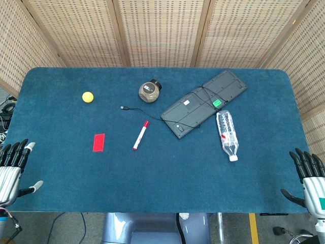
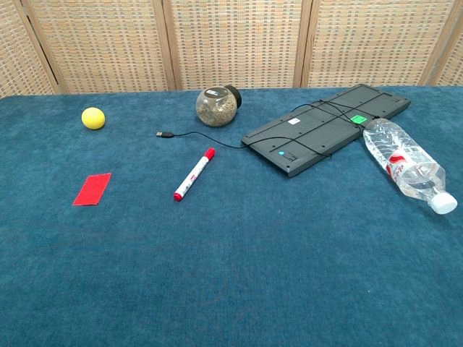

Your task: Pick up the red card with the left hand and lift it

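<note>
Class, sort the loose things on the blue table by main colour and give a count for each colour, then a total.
Red: 1, flat red card
Yellow: 1, small yellow ball
White with red caps: 1, marker pen
Black: 1, upturned keyboard with cable
Clear: 2, plastic water bottle, round glass jar
Total: 6

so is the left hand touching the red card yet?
No, in the head view the left hand sits open at the table's near-left edge, well apart from the red card, which lies flat on the cloth.

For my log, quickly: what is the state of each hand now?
Left hand: open, holding nothing.
Right hand: open, holding nothing.
</note>
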### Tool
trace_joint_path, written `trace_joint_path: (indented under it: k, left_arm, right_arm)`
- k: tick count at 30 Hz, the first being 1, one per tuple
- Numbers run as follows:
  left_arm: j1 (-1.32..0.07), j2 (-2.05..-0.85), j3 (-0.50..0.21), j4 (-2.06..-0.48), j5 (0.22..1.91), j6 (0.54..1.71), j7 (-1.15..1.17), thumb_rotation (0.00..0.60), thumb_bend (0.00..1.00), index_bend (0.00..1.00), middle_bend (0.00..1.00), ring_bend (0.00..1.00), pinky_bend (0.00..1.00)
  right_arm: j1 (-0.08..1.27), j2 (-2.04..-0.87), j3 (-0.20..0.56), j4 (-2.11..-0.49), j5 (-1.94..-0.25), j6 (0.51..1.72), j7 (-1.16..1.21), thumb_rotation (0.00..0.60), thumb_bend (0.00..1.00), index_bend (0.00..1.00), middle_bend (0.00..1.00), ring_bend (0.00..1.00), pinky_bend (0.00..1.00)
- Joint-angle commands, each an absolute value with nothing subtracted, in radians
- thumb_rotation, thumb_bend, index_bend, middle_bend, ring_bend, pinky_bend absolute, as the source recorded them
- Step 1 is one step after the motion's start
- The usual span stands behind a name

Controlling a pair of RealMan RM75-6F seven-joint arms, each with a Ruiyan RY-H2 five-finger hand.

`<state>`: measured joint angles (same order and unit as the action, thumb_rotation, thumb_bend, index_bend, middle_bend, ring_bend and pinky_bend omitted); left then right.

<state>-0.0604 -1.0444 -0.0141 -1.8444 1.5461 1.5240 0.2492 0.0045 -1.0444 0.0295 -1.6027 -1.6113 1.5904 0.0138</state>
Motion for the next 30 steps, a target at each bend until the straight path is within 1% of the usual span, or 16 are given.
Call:
trace_joint_path:
  k: [1, 6, 10, 14, 17, 19, 22, 24, 27, 30]
  left_arm:
    - [-0.061, -1.044, -0.014, -1.844, 1.545, 1.522, 0.248, 0.6, 0.0, 0.0, 0.0, 0.0, 0.0]
    - [-0.071, -1.053, -0.017, -1.834, 1.532, 1.501, 0.253, 0.6, 0.0, 0.0, 0.0, 0.0, 0.0]
    - [-0.106, -1.076, -0.039, -1.811, 1.489, 1.445, 0.261, 0.6, 0.0, 0.0, 0.0, 0.0, 0.0]
    - [-0.187, -1.128, -0.099, -1.751, 1.427, 1.347, 0.218, 0.6, 0.0, 0.0, 0.0, 0.0, 0.0]
    - [-0.271, -1.207, -0.149, -1.632, 1.423, 1.279, 0.143, 0.6, 0.0, 0.0, 0.0, 0.0, 0.0]
    - [-0.314, -1.259, -0.163, -1.556, 1.422, 1.241, 0.117, 0.6, 0.0, 0.04, 0.0, 0.0, 0.0]
    - [-0.371, -1.326, -0.181, -1.476, 1.391, 1.167, 0.083, 0.6, 0.0, 0.17, 0.0, 0.0, 0.0]
    - [-0.402, -1.362, -0.19, -1.428, 1.372, 1.13, 0.085, 0.6, 0.02, 0.26, 0.0, 0.0, 0.0]
    - [-0.444, -1.433, -0.199, -1.343, 1.349, 1.092, 0.096, 0.6, 0.08, 0.3, 0.0, 0.0, 0.0]
    - [-0.479, -1.502, -0.198, -1.275, 1.323, 1.041, 0.087, 0.6, 0.12, 0.32, 0.0, 0.0, 0.0]
  right_arm:
    - [0.004, -1.044, 0.029, -1.602, -1.611, 1.589, 0.017, 0.6, 0.0, 0.0, 0.0, 0.0, 0.0]
    - [0.003, -1.041, 0.027, -1.606, -1.61, 1.588, 0.02, 0.6, 0.0, 0.0, 0.0, 0.0, 0.0]
    - [0.005, -1.04, 0.027, -1.608, -1.611, 1.585, 0.023, 0.6, 0.0, 0.0, 0.0, 0.0, 0.0]
    - [0.01, -1.041, 0.026, -1.609, -1.605, 1.571, 0.021, 0.6, 0.0, 0.0, 0.0, 0.0, 0.0]
    - [0.016, -1.043, 0.028, -1.609, -1.593, 1.554, 0.019, 0.6, 0.0, 0.0, 0.0, 0.0, 0.0]
    - [0.019, -1.043, 0.029, -1.609, -1.584, 1.544, 0.02, 0.6, 0.0, 0.0, 0.0, 0.0, 0.0]
    - [0.024, -1.044, 0.033, -1.607, -1.57, 1.531, 0.021, 0.6, 0.0, 0.0, 0.0, 0.0, 0.0]
    - [0.027, -1.045, 0.036, -1.604, -1.562, 1.523, 0.022, 0.6, 0.0, 0.0, 0.0, 0.0, 0.0]
    - [0.033, -1.045, 0.039, -1.599, -1.548, 1.507, 0.03, 0.6, 0.0, 0.0, 0.0, 0.0, 0.0]
    - [0.04, -1.048, 0.041, -1.589, -1.531, 1.486, 0.041, 0.6, 0.0, 0.0, 0.0, 0.0, 0.0]
